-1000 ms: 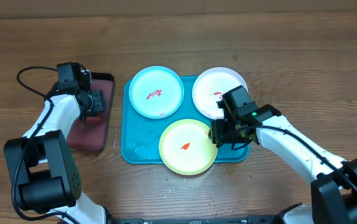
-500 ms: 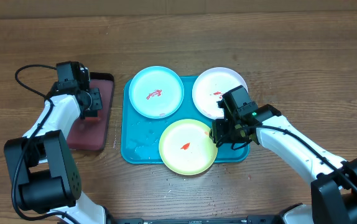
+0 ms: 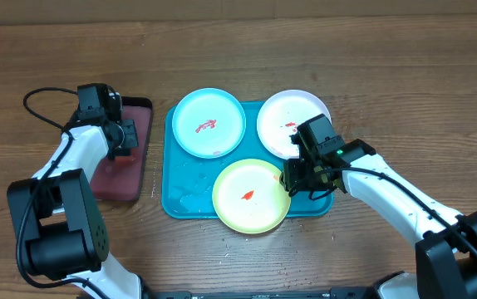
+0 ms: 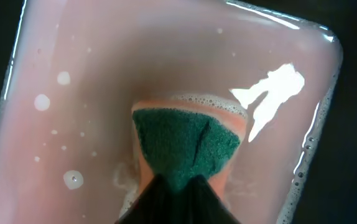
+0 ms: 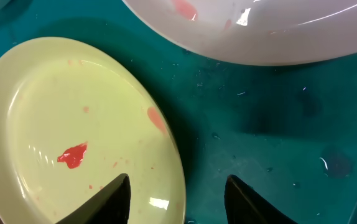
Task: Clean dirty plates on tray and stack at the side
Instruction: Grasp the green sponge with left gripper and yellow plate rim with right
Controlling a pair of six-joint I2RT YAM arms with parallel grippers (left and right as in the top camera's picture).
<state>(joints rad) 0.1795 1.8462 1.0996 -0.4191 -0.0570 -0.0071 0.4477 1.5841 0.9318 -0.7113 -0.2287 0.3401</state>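
Left gripper (image 4: 170,186): jaws pinched onto the green sponge (image 4: 185,140), which sits in pink soapy liquid in the small black-rimmed tray (image 3: 146,154), left of frame in the overhead view

Right gripper (image 5: 178,196): jaws apart, holding nothing, straddling the right rim of the yellow-green plate (image 5: 73,106); one finger over the plate, the other over the turquoise tray (image 5: 259,124)

From the sponge, all the plates lie to the right on that tray: light blue plate (image 3: 208,122) nearest, white plate (image 3: 284,112) beyond it, yellow-green at lower centre

My read: the left arm must carry the sponge rightward while the right steadies its plate
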